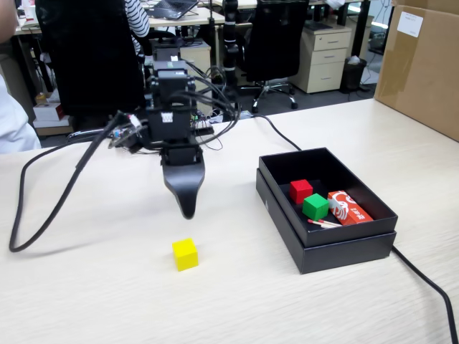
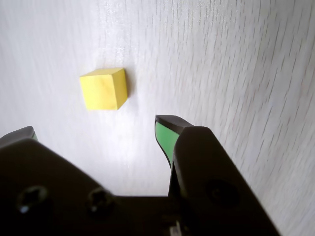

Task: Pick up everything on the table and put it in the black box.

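Observation:
The yellow cube (image 1: 185,254) lies on the pale wood table (image 1: 107,287), near the front. It also shows in the wrist view (image 2: 104,88), just ahead of the jaws. My gripper (image 1: 186,208) hangs above the table behind the yellow cube, not touching it. In the wrist view the gripper (image 2: 96,129) is open and empty, its green-padded jaws set wide apart. The red cube (image 1: 300,190) and the green cube (image 1: 315,206) lie inside the black box (image 1: 287,229) at the right.
A red-and-white packet (image 1: 348,208) and a thin red-tipped stick (image 1: 324,223) also lie in the box. A brown cardboard carton (image 1: 423,64) stands at the back right. Black cables (image 1: 43,215) run over the table at left and by the box at right (image 1: 430,287).

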